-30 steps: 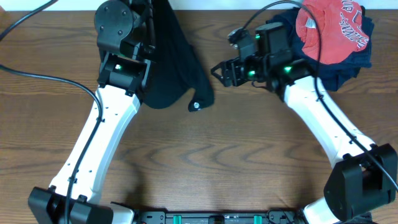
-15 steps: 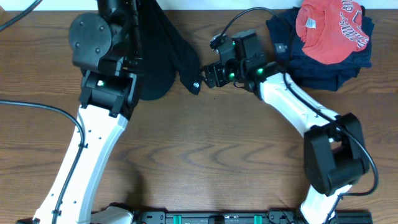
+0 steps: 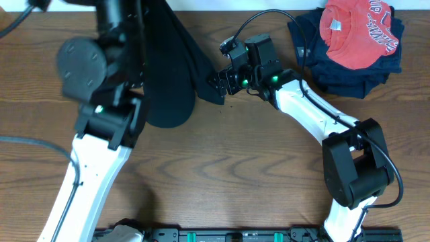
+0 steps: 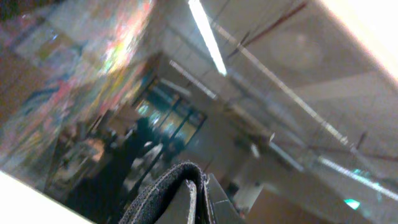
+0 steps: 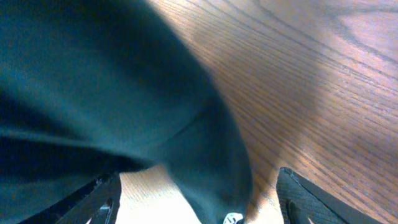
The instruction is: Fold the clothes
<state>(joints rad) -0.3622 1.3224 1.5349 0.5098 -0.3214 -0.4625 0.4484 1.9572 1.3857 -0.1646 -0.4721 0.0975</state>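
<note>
Two spread fingers (image 5: 106,196) of the right gripper (image 5: 198,179) straddle the lower corner of the clothes (image 5: 93,74), without closing on it. The black cloth fills the gap between them, and its curved hem runs down to the tag (image 5: 233,218) just short of the fingertips. Bare table (image 5: 323,74) lies open beyond the right-hand finger and ahead of it. The left gripper (image 4: 198,196) is lifted high, its camera facing the ceiling. It pinches a folded hem of the cloth, which hangs below it in a wide sheet whose rounded bottom edge reaches the wood. Behind the right fingers, well apart, the red shirt (image 3: 356,30) sits on the navy garment (image 3: 336,70) at the far table corner.

Half a second ago the right fingers stood just beside the tagged corner. Now they are around it, hiding the tag from above. The left arm has risen and swung outward, and the cloth spreads wider.
</note>
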